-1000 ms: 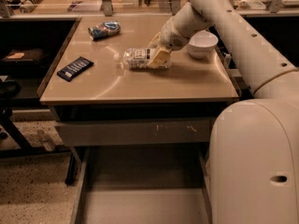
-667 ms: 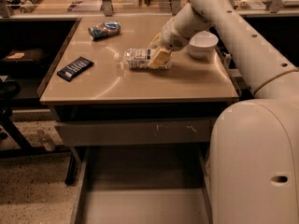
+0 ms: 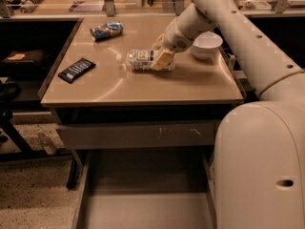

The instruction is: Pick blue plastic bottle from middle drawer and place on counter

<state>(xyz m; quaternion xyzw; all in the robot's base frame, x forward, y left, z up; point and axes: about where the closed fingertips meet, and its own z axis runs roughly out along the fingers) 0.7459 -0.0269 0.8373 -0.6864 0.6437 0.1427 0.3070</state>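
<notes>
Hand (image 3: 161, 59) | opening on blue plastic bottle (image 3: 137, 59) | bottle lying sideways on counter (image 3: 143, 87)

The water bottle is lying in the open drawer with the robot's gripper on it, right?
No. The camera view shows the water bottle lying on the counter, not in the open drawer, whose visible floor is bare. The gripper is on it, as you said.
</notes>
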